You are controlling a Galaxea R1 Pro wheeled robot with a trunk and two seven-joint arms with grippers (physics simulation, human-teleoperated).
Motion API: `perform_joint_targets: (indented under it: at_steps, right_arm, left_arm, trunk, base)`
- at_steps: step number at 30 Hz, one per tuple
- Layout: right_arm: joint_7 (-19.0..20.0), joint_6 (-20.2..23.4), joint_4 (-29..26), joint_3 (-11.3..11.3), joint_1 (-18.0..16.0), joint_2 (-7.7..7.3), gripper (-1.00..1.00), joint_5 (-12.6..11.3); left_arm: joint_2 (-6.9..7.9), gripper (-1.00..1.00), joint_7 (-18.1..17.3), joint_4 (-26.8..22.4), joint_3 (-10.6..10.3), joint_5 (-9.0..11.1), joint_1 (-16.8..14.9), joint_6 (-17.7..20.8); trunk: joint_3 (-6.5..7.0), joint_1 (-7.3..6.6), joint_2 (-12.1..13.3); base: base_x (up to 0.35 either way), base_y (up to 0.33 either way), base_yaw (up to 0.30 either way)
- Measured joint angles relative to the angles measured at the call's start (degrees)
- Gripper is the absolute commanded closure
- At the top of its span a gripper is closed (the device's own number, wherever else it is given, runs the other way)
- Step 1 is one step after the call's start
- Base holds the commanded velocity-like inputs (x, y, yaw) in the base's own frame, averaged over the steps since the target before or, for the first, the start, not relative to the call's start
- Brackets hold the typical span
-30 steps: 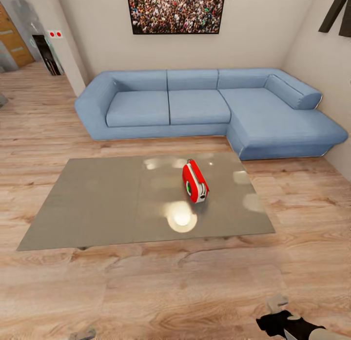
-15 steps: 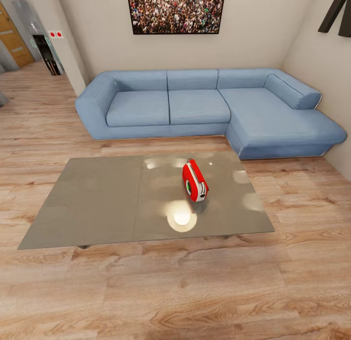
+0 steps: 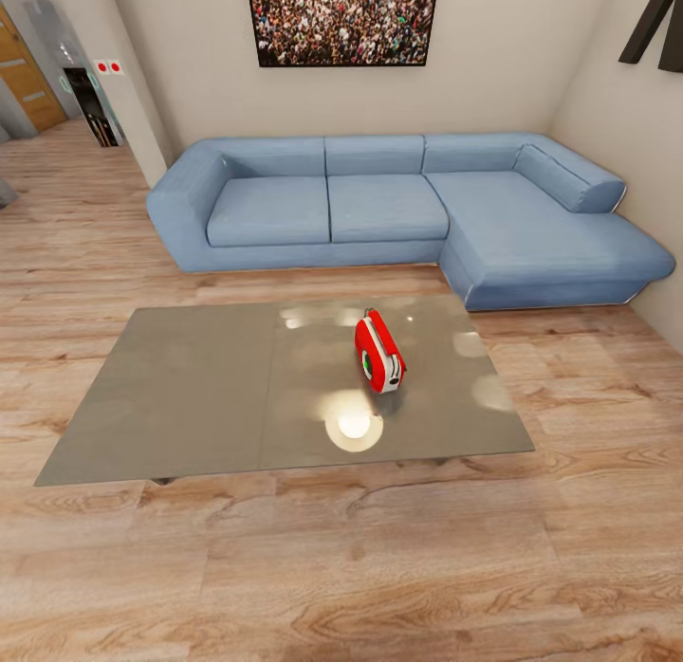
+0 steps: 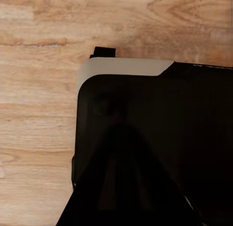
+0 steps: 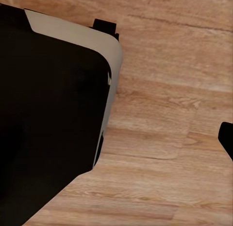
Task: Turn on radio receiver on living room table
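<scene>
A doorway (image 3: 90,107) is seen far left of the table (image 3: 190,396), beyond the pale wood floor (image 3: 379,567). The radio receiver (image 3: 379,352) is stood upright on the table's glossy top, right of centre, a lamp reflection (image 3: 353,427) just beside it. The blue sofa (image 3: 398,207) is set behind the table, under a framed crowd photo (image 3: 341,22). Nothing is placed between the radio and the table's near edge. Whether the grippers are clenched or released cannot be told.
</scene>
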Motion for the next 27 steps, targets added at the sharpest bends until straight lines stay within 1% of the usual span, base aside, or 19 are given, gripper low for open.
perform_joint_targets:
  at_steps: [1,4,6,15,22,27]
  right_arm:
    - [0.0,0.0,0.0,0.0,0.0,0.01,-1.0,0.0]
    - [0.0,0.0,0.0,0.0,0.0,0.02,-1.0,0.0]
    - [0.0,0.0,0.0,0.0,0.0,0.02,-1.0,0.0]
    - [0.0,0.0,0.0,0.0,0.0,0.02,-1.0,0.0]
    - [0.0,0.0,0.0,0.0,0.0,0.02,-1.0,0.0]
    - [0.0,0.0,0.0,0.0,0.0,0.02,-1.0,0.0]
  left_arm:
    - [-0.28,1.0,0.0,0.0,0.0,0.0,0.0,0.0]
    - [-1.9,1.0,0.0,0.0,0.0,0.0,0.0,0.0]
    - [-2.41,1.0,0.0,0.0,0.0,0.0,0.0,0.0]
    - [-2.64,1.0,0.0,0.0,0.0,0.0,0.0,0.0]
    - [-3.33,1.0,-0.1,0.0,0.0,0.1,0.0,0.1]
    - [-3.41,1.0,-0.1,0.0,0.0,0.1,0.0,0.1]
  trunk:
    - [0.0,0.0,0.0]
    - [0.0,0.0,0.0]
    - [0.0,0.0,0.0]
    - [0.0,0.0,0.0]
    - [0.0,0.0,0.0]
    - [0.0,0.0,0.0]
  base:
    - [0.0,0.0,0.0]
    - [0.0,0.0,0.0]
    - [0.0,0.0,0.0]
    - [0.0,0.0,0.0]
    - [0.0,0.0,0.0]
    - [0.0,0.0,0.0]
